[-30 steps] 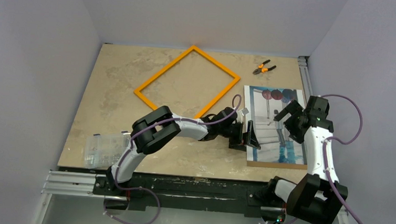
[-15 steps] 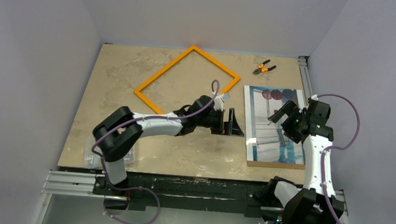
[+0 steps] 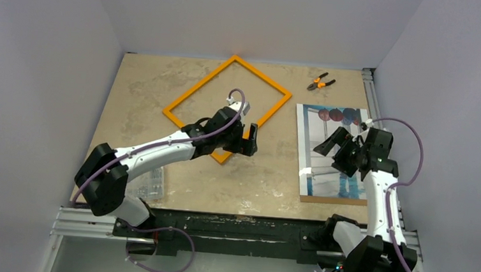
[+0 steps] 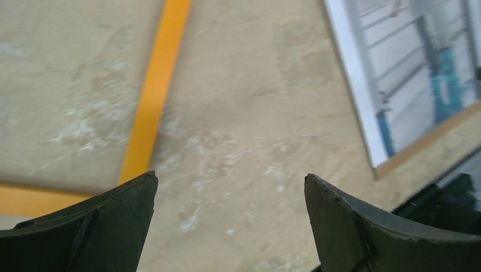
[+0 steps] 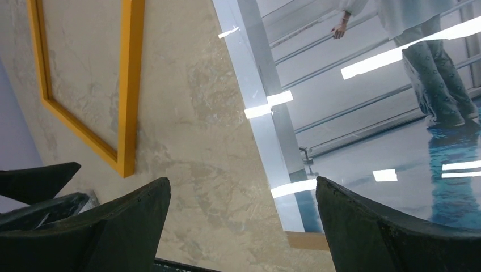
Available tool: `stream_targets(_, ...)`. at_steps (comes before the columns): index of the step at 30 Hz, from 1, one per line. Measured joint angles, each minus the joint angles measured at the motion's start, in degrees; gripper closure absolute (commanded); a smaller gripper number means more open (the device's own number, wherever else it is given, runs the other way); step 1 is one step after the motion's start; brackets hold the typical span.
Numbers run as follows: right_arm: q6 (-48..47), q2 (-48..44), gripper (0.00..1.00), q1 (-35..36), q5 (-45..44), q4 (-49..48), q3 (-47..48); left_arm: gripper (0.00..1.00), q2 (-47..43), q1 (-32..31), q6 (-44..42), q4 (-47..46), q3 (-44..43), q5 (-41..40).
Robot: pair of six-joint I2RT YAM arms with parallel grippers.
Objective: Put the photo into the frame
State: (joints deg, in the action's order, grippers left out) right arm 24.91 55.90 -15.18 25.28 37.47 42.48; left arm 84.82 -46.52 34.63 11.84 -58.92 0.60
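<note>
The orange frame [image 3: 200, 85] lies flat on the table, turned like a diamond, with only table inside it. The glossy photo [image 3: 328, 126] lies flat at the right, on a brown board [image 3: 336, 199] whose near edge shows. My left gripper [image 3: 249, 141] hovers open and empty over the frame's near right corner; its wrist view shows an orange strip of the frame [image 4: 156, 93] and the photo [image 4: 408, 73] at upper right. My right gripper [image 3: 337, 153] hangs open and empty above the photo's left part; in its view are the photo [image 5: 368, 113] and the frame [image 5: 131, 85].
Orange-handled pliers [image 3: 320, 83] lie at the back right. A clear plastic box [image 3: 151, 184] sits at the near left edge, partly under my left arm. Walls stand close on both sides, with a rail [image 3: 372, 94] on the right.
My left arm has swung left from the photo's left edge to the frame's near corner, its jaws opening a little wider. My right gripper has shifted slightly left over the photo.
</note>
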Motion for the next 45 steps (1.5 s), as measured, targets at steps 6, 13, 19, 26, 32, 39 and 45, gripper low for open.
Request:
stream_targets(6, 1.07, 1.29, 0.03, 6.29, -1.84, -0.24, -0.22, 0.02, 6.32, 0.02, -5.44, 11.02, -3.15, -11.43)
stream_targets(13, 3.04, 5.31, 0.06, 12.11, -5.38, -0.09, -0.22, 0.04, 14.69, 0.00, -8.85, 15.58, -6.69, -15.82)
stream_targets(19, 3.96, 6.03, 0.06, 13.27, -7.13, 0.33, -0.17, 0.08, 18.40, 0.09, -10.01, 15.61, -7.23, -16.00)
stream_targets(26, 4.52, 7.02, 0.06, 14.43, -7.85, 0.48, -0.17, 0.14, 19.56, 0.83, -10.34, 13.42, -7.19, -14.36)
stream_targets(32, 4.68, 8.70, 0.06, 16.37, -7.91, 0.46, -0.17, 0.22, 21.03, 1.14, -11.06, 12.35, -8.63, -13.57)
stream_targets(39, 4.72, 9.60, 0.06, 17.46, -7.85, 0.46, -0.13, 0.48, 22.45, 1.14, -11.58, 11.47, -10.01, -12.33)
stream_targets(45, 5.09, 10.80, 0.06, 18.80, -7.85, 0.22, 0.04, 0.63, 20.04, 1.14, -10.08, 9.53, -6.43, -12.35)
